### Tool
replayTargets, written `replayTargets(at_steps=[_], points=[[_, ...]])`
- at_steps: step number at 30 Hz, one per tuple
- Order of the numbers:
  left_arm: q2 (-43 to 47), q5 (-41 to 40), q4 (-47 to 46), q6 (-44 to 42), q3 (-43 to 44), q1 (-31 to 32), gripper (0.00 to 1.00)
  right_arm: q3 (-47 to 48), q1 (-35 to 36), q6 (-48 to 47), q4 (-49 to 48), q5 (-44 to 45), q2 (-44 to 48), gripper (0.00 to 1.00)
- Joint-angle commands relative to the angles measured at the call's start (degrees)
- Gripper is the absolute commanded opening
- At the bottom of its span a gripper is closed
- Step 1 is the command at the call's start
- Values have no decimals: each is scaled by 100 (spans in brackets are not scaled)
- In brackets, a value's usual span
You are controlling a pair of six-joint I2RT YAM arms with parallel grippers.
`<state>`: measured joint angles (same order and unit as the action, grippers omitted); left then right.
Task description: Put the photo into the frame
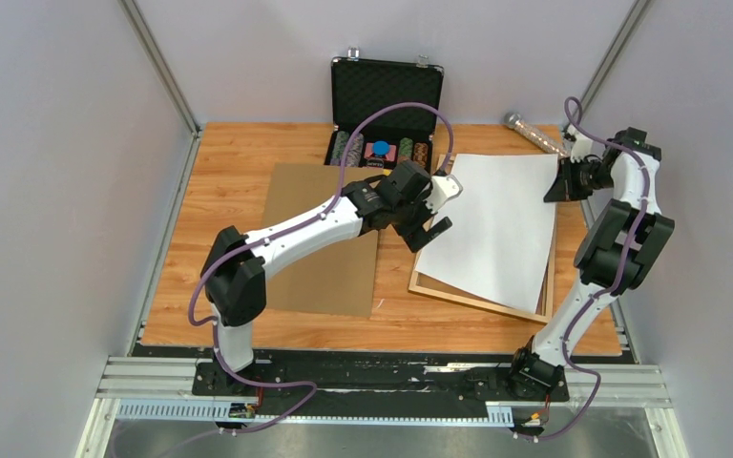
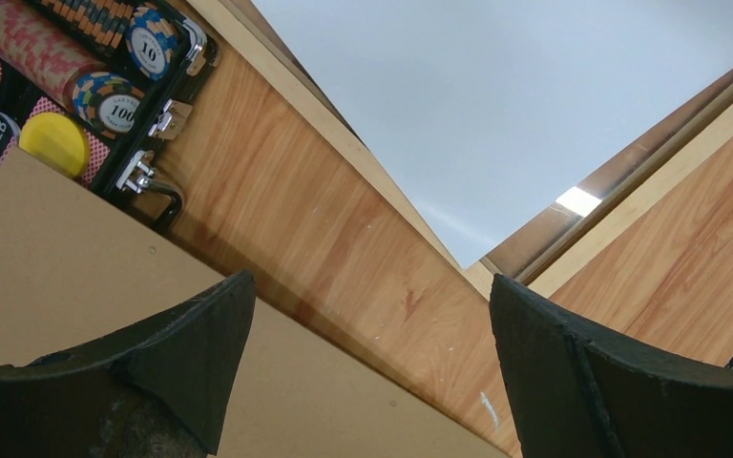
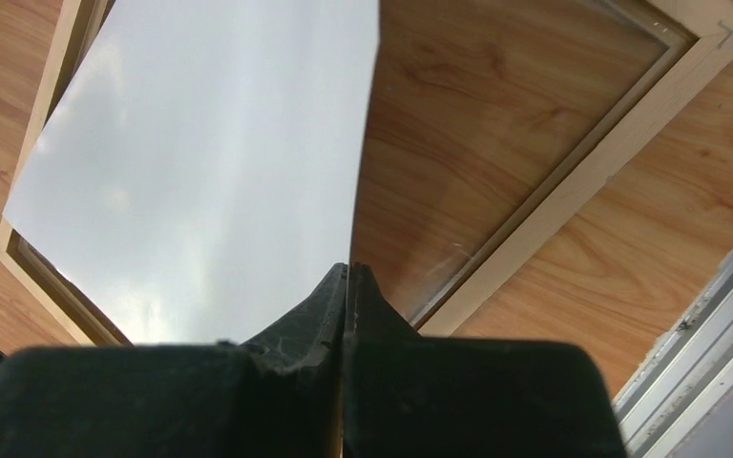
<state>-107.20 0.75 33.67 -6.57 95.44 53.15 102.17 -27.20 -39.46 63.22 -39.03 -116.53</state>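
Right gripper (image 3: pixel 346 272): jaws pressed together, pinching the edge of the photo (image 3: pixel 210 162). The right wrist view shows the grip itself, with the sheet's edge running straight into the closed tips. The top view only shows that gripper (image 1: pixel 561 181) at the photo's far right corner.

Photo (image 1: pixel 496 224) is white side up and lies skewed over the frame (image 1: pixel 477 301). From above, the frame's near and left rails and a thin strip of the right one show. The right wrist view adds what the top view hides: the sheet is up off the clear pane (image 3: pixel 496 124) on the gripper side, the pane is bare to the right of the sheet, and a frame (image 3: pixel 582 162) corner is exposed.

Left gripper (image 1: pixel 429 229): fingers spread wide, holding nothing, hovering at the frame's left edge. Its own camera (image 2: pixel 372 286) looks between the fingers at a frame (image 2: pixel 649 196) corner with the photo (image 2: pixel 496 105) over it; I can't tell contact from here.

The brown backing panel (image 1: pixel 324 239) lies flat on the table (image 1: pixel 239 162) left of the frame. The black case (image 1: pixel 382 114) stands open at the far edge. The left wrist view alone reads its chips (image 2: pixel 105 95) and shows the panel (image 2: pixel 57 286) just beside the case.
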Motion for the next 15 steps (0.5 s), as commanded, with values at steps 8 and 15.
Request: replayTargets(at_steps=[8,15], points=[[-170,-58,14,-98,452,-29,100,1023,-12,-333,217,-67,-457,0],[-223,-58,32,-95,487,-27,100,732,14,-375,237,-239,-480,0]])
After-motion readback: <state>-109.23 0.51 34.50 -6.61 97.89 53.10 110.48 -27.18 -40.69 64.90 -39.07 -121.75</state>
